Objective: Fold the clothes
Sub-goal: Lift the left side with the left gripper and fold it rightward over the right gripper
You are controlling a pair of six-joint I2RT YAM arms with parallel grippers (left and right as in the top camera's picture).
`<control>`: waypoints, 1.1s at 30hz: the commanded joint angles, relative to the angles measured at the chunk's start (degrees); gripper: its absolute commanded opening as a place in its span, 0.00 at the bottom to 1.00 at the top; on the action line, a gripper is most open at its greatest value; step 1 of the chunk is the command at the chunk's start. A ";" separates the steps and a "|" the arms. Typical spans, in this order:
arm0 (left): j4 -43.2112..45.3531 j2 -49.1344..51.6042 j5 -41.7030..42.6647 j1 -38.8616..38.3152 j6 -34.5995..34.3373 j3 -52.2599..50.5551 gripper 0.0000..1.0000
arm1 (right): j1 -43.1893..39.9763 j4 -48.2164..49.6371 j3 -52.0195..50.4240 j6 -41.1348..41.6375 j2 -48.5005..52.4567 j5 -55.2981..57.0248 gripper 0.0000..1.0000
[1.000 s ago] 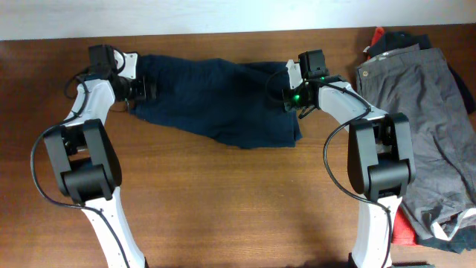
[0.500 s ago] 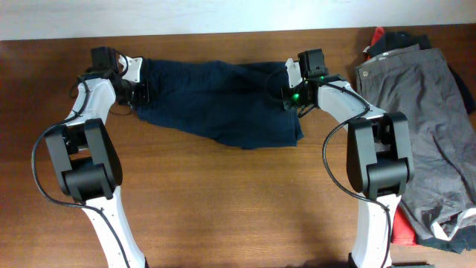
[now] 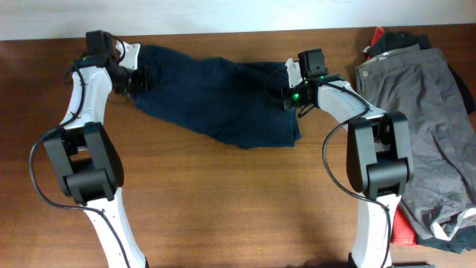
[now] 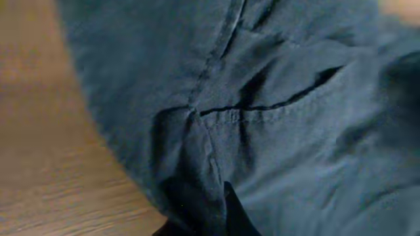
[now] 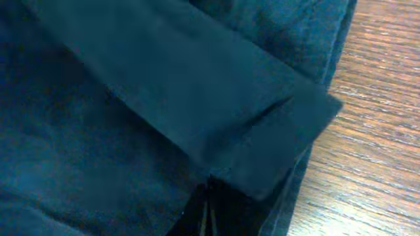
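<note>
The clothes, dark navy shorts (image 3: 216, 97), lie spread across the far half of the wooden table (image 3: 223, 201). My left gripper (image 3: 138, 79) is at their left end, shut on a bunched fold of the cloth. In the left wrist view the gripper (image 4: 210, 221) pinches that fold, beside a seam and a pocket slit in the shorts (image 4: 295, 131). My right gripper (image 3: 290, 95) is at their right end. In the right wrist view its closed tips (image 5: 207, 203) sit under a folded band of the shorts (image 5: 131, 98), gripping the edge.
A heap of grey trousers (image 3: 416, 112) covers the right side of the table, with red cloth (image 3: 401, 227) and black cloth poking out under it. The table's far edge runs just behind the shorts. Bare wood fills the near half.
My left gripper has closed on the shorts' left end and drawn it toward the far edge, so that corner now sits farther back. The right arm has not moved.
</note>
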 commanded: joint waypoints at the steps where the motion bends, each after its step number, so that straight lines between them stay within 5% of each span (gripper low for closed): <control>1: -0.37 -5.53 1.51 -3.80 0.33 2.32 0.01 | 0.33 -1.84 -1.05 1.70 3.96 0.52 0.04; 27: 3.37 -7.13 -0.72 -27.58 0.24 3.65 0.00 | 0.33 -3.56 -1.03 4.68 6.71 -4.48 0.04; 33: 3.32 -7.13 -11.21 -29.75 -2.32 3.65 0.01 | 0.31 -3.56 -1.03 4.66 6.71 -5.07 0.04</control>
